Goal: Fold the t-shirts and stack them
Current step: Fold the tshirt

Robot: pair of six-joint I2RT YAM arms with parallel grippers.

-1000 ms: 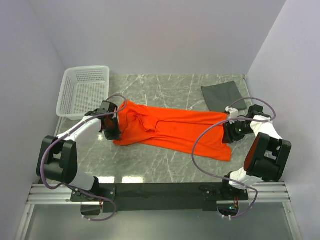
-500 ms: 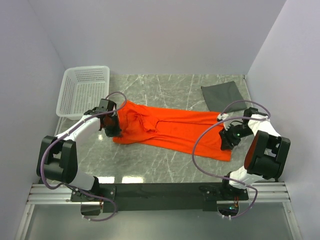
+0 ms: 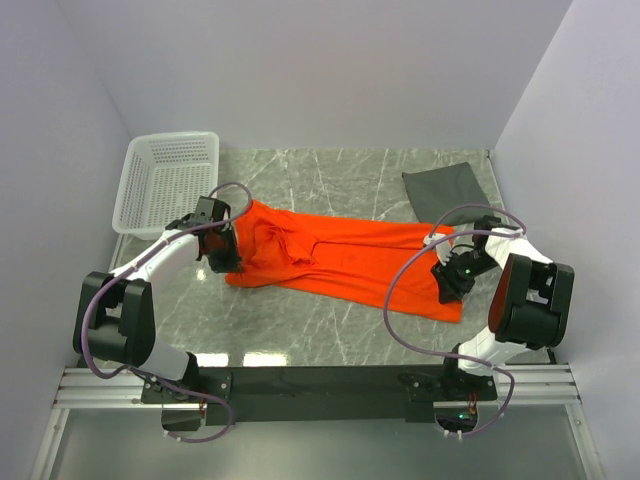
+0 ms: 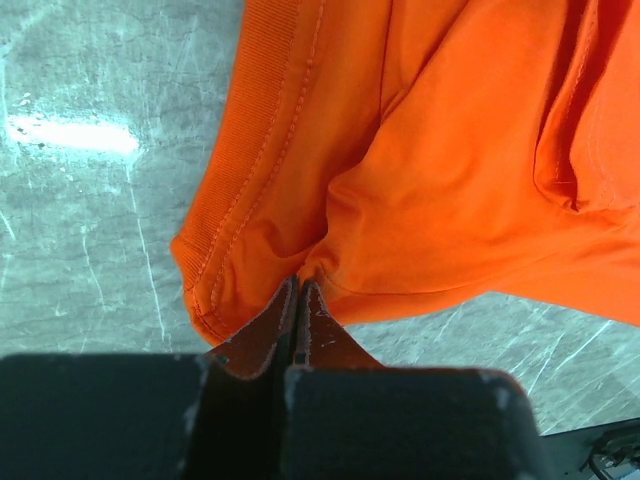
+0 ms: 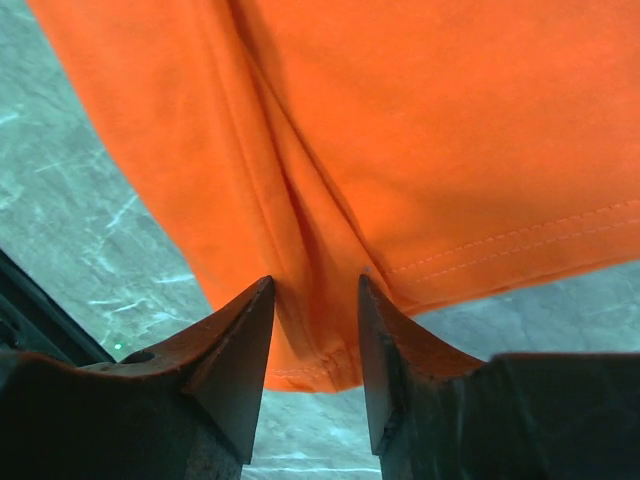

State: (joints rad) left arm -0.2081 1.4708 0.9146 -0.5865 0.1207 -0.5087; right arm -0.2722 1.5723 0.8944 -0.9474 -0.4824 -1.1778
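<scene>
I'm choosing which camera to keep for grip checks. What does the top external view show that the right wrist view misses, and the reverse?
Only the top external view: the white lattice basket at the far left, the dark grey t-shirt at the far right, and the left gripper at the orange t-shirt's left end. Only the right wrist view: the right gripper up close, its jaws standing apart astride a ridge of the orange cloth. Both: the orange t-shirt and the marble table.

no readable text, no labels, no numbers (any view)
</scene>
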